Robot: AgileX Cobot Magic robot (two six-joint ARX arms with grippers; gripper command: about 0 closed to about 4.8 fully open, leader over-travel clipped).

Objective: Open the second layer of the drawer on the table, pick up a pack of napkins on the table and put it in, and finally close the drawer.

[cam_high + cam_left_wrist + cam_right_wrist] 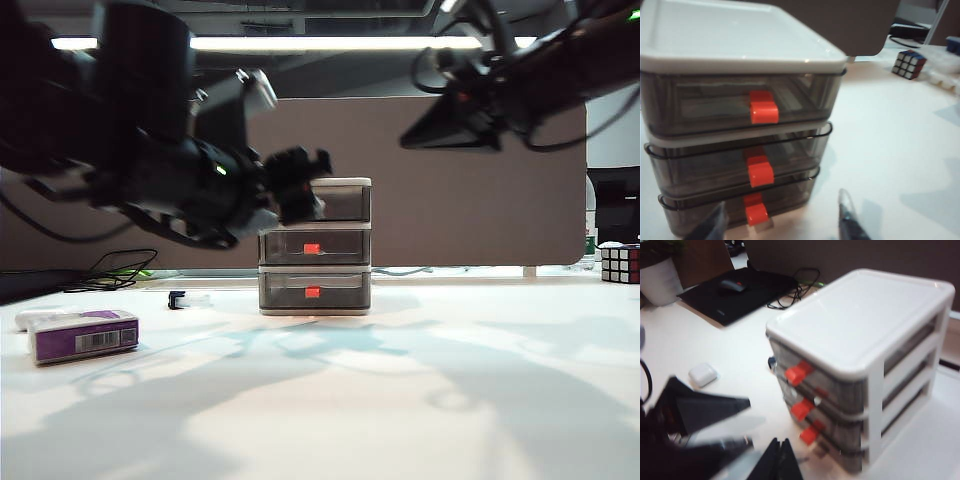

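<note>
While both my grippers hover, left gripper (782,220) jaws apart, right gripper (775,460) unclear, the smoky plastic drawer (315,247) sits closed on the glossy white worktop (400,390).

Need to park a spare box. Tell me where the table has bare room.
Bare table spreads in front of the drawer unit, and right of it up to the puzzle cube. Crowded: the near left, with the purple napkin pack; and above the drawers, where the left gripper and right gripper hover.

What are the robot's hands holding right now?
Nothing. The left gripper is open in front of the drawer, empty. The right gripper holds nothing either. The pack of napkins lies on the table.
</note>
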